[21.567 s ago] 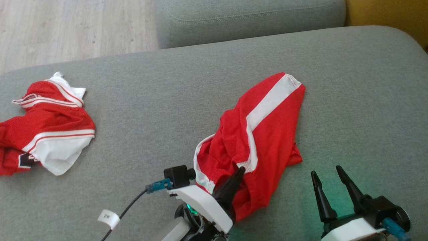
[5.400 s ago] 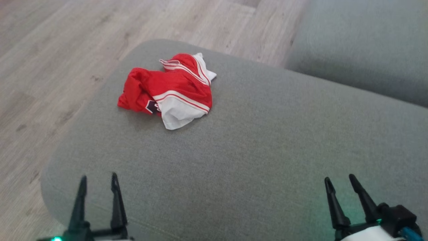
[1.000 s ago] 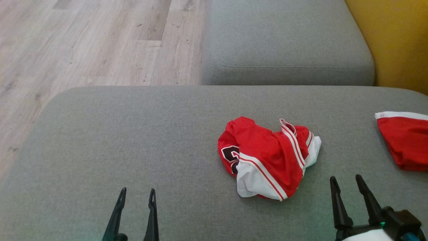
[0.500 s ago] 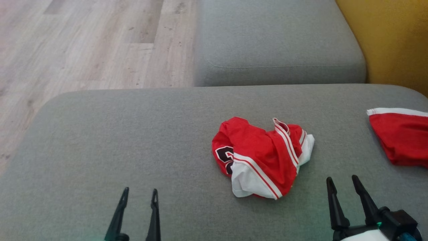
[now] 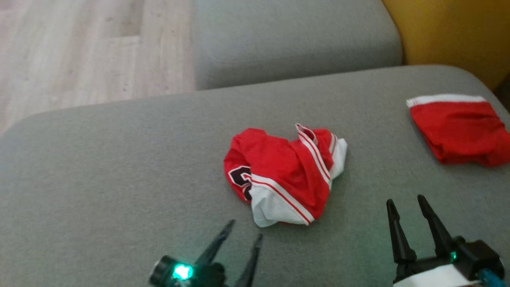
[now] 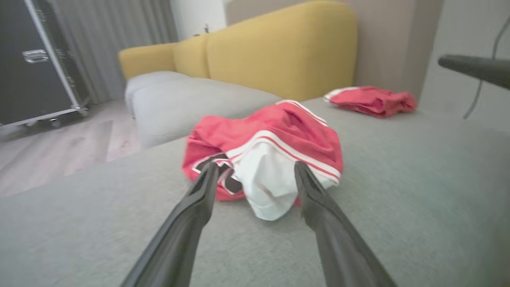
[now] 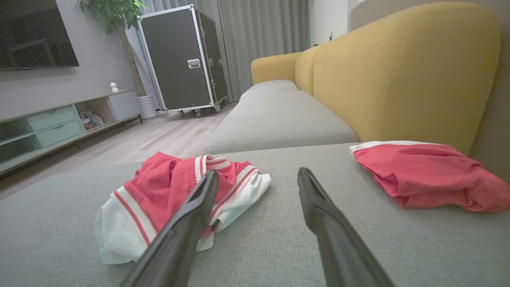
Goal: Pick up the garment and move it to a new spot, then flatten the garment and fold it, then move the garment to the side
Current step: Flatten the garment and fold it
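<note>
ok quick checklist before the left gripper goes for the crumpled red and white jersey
1. Left gripper open, empty: ok.
2. Right gripper open, empty: ok.
3. Crumpled red and white jersey lying free on the grey fabric cushion: ok.
4. Left gripper aimed at the jersey's white edge: ok.
5. Red garment with a white band lies apart from the jersey: ok.
6. Jersey flattened: not ok.

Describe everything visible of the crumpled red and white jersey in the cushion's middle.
The jersey is a thin, soft-looking red fabric with a white panel edged by red and white stripes and a dark printed number partly folded under at its left. It lies bunched in a loose heap on the grey cushion. Only the cushion seems to touch it; the open left gripper points at its white near corner, close by.
</note>
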{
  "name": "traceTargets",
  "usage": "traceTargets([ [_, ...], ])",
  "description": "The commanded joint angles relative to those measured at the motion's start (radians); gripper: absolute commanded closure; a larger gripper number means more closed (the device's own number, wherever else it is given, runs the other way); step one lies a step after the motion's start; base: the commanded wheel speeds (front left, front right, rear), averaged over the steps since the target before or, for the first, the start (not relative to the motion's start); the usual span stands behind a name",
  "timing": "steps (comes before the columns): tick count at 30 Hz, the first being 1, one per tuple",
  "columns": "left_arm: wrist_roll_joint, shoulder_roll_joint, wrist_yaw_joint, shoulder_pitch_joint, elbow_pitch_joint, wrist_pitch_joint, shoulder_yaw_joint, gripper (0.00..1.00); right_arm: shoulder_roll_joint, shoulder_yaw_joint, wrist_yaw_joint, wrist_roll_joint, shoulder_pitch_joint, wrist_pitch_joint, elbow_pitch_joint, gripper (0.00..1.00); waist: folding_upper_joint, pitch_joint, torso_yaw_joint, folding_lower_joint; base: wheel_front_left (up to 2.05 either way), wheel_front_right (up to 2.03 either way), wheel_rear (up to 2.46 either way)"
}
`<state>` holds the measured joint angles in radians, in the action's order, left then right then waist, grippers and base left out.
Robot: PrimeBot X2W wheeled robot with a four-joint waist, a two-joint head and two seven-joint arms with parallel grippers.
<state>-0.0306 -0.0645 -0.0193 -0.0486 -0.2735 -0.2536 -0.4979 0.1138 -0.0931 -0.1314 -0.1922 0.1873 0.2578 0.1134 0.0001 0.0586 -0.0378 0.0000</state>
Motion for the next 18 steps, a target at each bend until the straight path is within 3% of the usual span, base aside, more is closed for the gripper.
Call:
traceTargets([
  [1,0.014,0.013,0.021,0.096,-0.034,-0.008,-0.02,0.0,0.029,-0.026,0.001,0.006,-0.07,0.004,-0.044,0.0,-0.0001,-0.049,-0.049,0.0,0.0,0.0,0.0],
  [7,-0.039,0.014,0.022,0.25,-0.163,-0.008,-0.157,0.0,0.038,-0.031,0.001,0.004,-0.107,0.004,-0.063,0.0,-0.0001,-0.127,-0.12,0.0,0.0,0.0,0.0],
  [15,-0.119,0.014,0.003,0.412,-0.203,-0.008,-0.307,0.0,0.042,-0.024,0.001,0.002,-0.148,0.004,-0.073,0.0,-0.0001,-0.199,-0.18,0.0,0.0,0.0,0.0],
  [18,-0.155,0.014,-0.028,0.481,-0.229,-0.006,-0.361,0.0,0.041,-0.033,0.001,0.001,-0.166,0.004,-0.075,0.0,-0.0001,-0.224,-0.2,0.0,0.0,0.0,0.0],
])
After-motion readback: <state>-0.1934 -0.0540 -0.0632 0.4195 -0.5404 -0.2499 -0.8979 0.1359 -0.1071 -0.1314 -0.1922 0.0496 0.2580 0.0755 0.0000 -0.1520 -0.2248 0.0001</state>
